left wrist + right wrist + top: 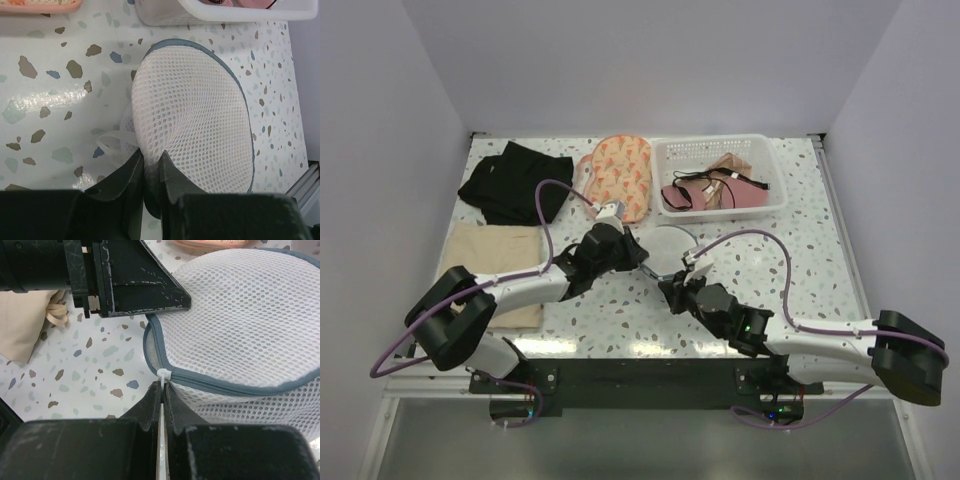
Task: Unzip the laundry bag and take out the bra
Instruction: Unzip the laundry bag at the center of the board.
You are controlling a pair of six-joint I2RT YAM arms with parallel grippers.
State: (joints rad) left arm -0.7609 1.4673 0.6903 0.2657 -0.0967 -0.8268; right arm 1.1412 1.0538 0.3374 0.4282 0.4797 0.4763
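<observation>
The laundry bag (pixel 670 243) is a round white mesh pouch with a grey-blue zipper rim, lying mid-table. My left gripper (pixel 638 252) is at its left edge, shut on a fold of the mesh (pixel 151 159). The bag (pixel 200 115) bulges away from those fingers. My right gripper (pixel 672 283) is at the bag's near edge, shut on the white zipper pull (pixel 164 375) on the grey zipper (pixel 225 385), which is already open a short way. The left gripper's dark finger (pixel 140 285) shows across the top of the right wrist view. The bra is hidden; nothing shows through the mesh (pixel 240 315).
A white basket (pixel 720 141) with pink and beige underwear stands just behind the bag, and its wall (pixel 165 15) is close in the left wrist view. An orange patterned pouch (pixel 620 175), a black garment (pixel 515 180) and a beige cloth (pixel 495 255) lie to the left.
</observation>
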